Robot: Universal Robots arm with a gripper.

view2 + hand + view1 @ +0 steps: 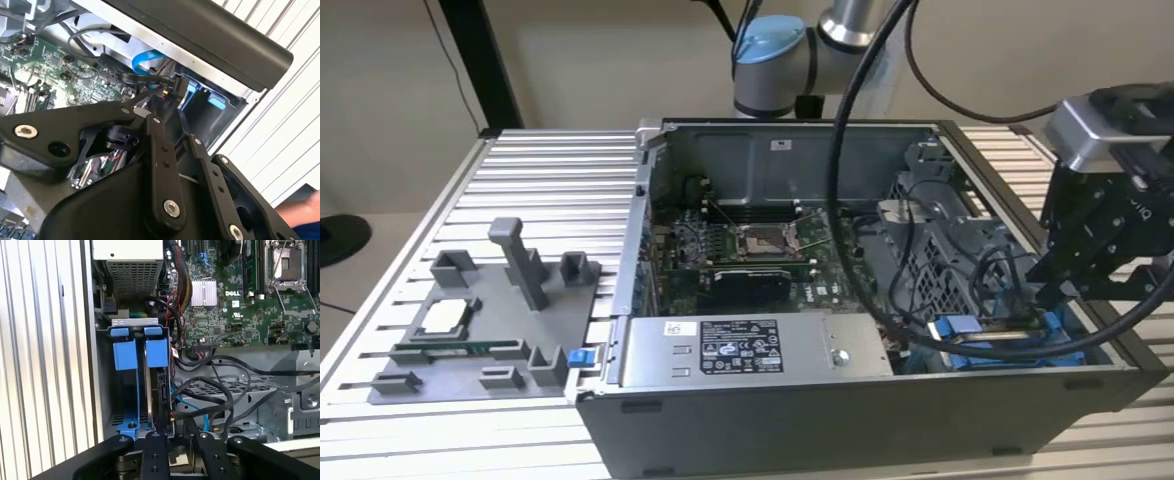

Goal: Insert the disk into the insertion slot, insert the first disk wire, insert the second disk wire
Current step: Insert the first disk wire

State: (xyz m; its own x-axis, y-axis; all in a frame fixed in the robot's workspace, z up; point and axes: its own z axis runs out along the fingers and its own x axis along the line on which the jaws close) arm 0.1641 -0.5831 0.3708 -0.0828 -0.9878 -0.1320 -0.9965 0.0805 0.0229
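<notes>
Gripper [159, 100] is seen open and empty, held low beside the disk [156, 354]; the disk is seated in the drive bay [102, 390].

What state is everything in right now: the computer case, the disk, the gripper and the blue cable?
computer case: open, side panel off.
disk: seated in the insertion slot.
gripper: down inside the case, by the disk.
blue cable: runs near the disk; plugged or not, cannot tell.
</notes>
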